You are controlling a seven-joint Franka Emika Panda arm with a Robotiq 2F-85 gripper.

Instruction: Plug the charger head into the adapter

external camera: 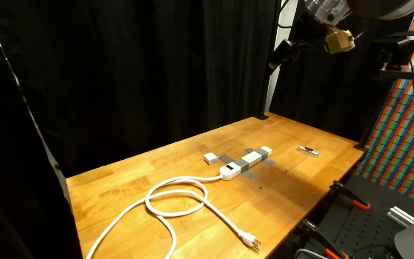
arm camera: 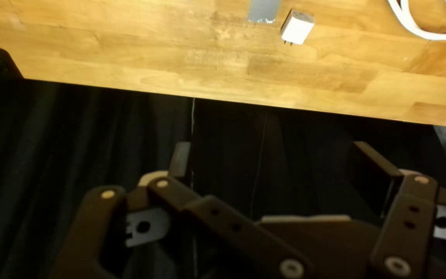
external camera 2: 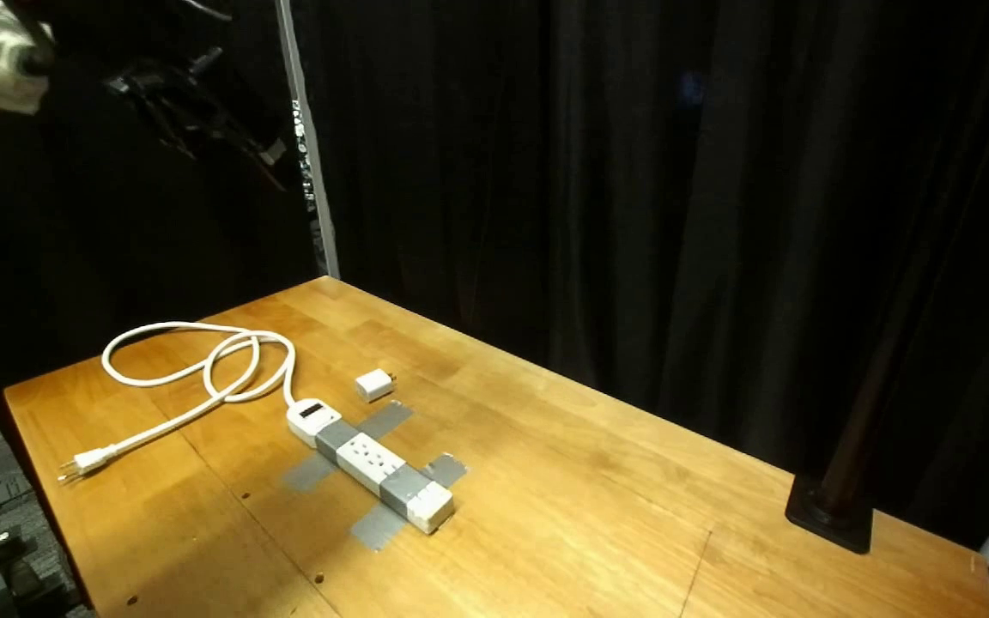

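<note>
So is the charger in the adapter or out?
Out: the charger lies on the table, apart from the adapter, its prongs bare.

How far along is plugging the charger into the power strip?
Not started: the power strip is held to the table by grey tape, sockets facing up. In hand: nothing; the gripper hangs open. Left: grasp the charger, which lies beside the strip with prongs bare, then plug it in.
</note>
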